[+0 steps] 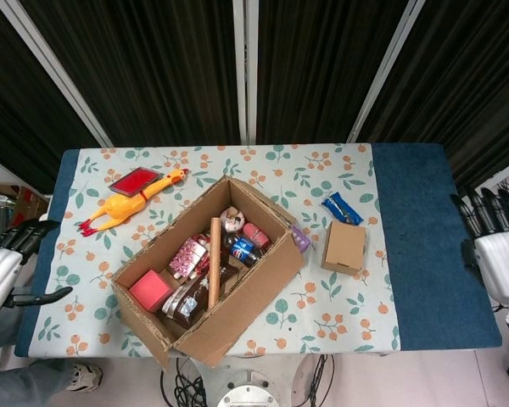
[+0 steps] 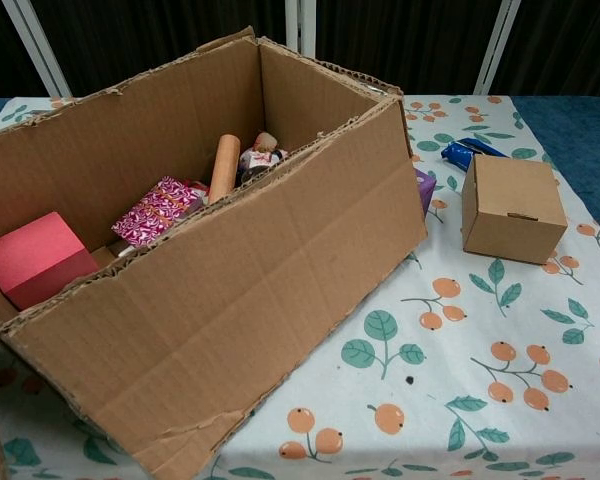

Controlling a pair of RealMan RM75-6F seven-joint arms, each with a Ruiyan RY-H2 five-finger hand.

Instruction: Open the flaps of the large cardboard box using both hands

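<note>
Large cardboard box [image 1: 210, 284]: set diagonally at table centre, top open, contents exposed.
Contents: red block [image 1: 149, 290] at near-left end, patterned packet [image 2: 161, 209], wooden cylinder [image 1: 214, 261].
Left hand [image 1: 4, 264]: off the table's left edge, fingers spread, holding nothing.
Right hand [image 1: 497, 250]: beyond the right edge, fingers apart, empty.
Small box [image 1: 344, 247]: closed, right of the large one.
Rubber chicken [image 1: 131, 203]: far left.

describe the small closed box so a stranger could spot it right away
Start at the large cardboard box in the middle of the table. To its right, standing apart on the floral cloth, sits the small box, just below a blue snack packet. It is the only plain brown cube with its lid closed.
</note>
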